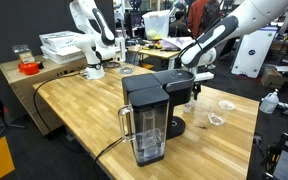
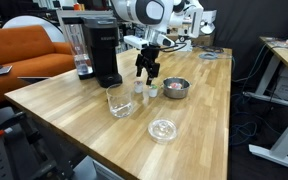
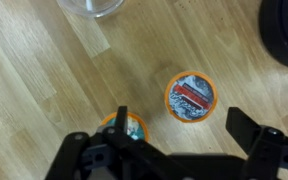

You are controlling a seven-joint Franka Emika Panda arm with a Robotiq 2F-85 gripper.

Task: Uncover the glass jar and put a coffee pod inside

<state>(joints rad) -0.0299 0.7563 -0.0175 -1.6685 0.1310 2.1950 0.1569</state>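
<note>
The black two-fingered end effector [image 2: 149, 72] hangs above the light wooden bench [image 2: 74, 125] with its jaws spread wide and nothing between them. Just below it stand two small round coffee pods. In the wrist view, the orange-rimmed pod with a printed foil top [image 3: 190, 96] sits in full sight ahead of the jaws, and the second orange-rimmed pod [image 3: 136, 124] is half covered by one finger.

The small clear glass jar [image 2: 119, 100] stands upright near the pods, on the side towards the bench's front edge. Its mouth looks open. A round clear glass lid [image 2: 164, 128] lies flat on the bench well apart from it, so the uncovering seems done and the pod is the thing to take.

The pod is likely very light, a thin plastic cup with a stiffer rim and a foil top that would dent or tear. I would grip it across its sides just under the rim, with gentle pressure. The jar is hard, smooth and breakable, so the pod should be released low over the mouth.

The wrist view crops the jar to an arc at the top edge and leaves the base of the black coffee maker in the upper right corner. The contents of the round metal bowl [image 2: 174, 88] beside the pods are too small to read.
</note>
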